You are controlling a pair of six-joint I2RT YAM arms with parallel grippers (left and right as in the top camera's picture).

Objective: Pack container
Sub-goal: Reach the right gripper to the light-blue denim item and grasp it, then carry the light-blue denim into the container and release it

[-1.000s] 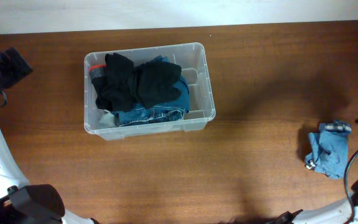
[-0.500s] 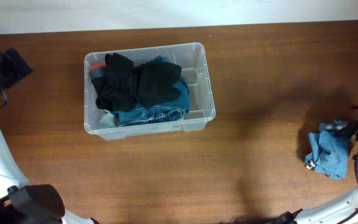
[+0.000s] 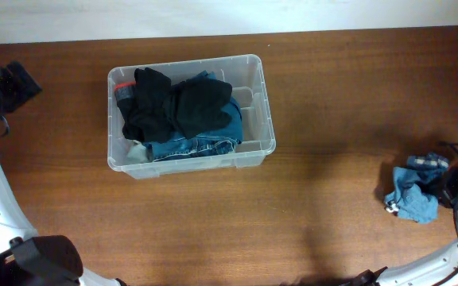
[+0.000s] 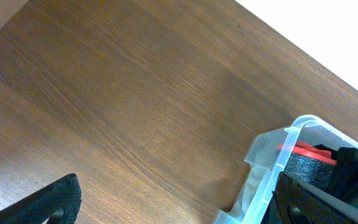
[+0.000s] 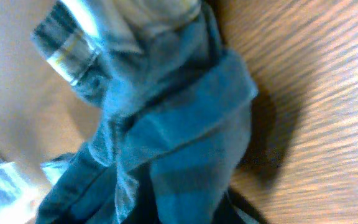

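Far right on the tabletop (image 3: pixel 332 95), could not judge the hold of right fingers (image 3: pixel 454 184) on denim cloth (image 3: pixel 413 195); risked shedding a shallow-pinched fold before the container (image 3: pixel 252 111), with left fingers (image 4: pixel 55 202) released.

Denim garment (image 5: pixel 166 143): blue, crumpled into thick folds, filling most of the frame, very close and blurred.
Pale band (image 5: pixel 73 53): lighter stitched edge at the garment's upper left.
Worktop (image 5: pixel 316 93): brown wood grain to the right of the garment, which lies on it.
Shadow (image 5: pixel 272 149): dark patch on the wood just beside the garment's right fold.
Left of the garment: washed-out and too blurred to tell.
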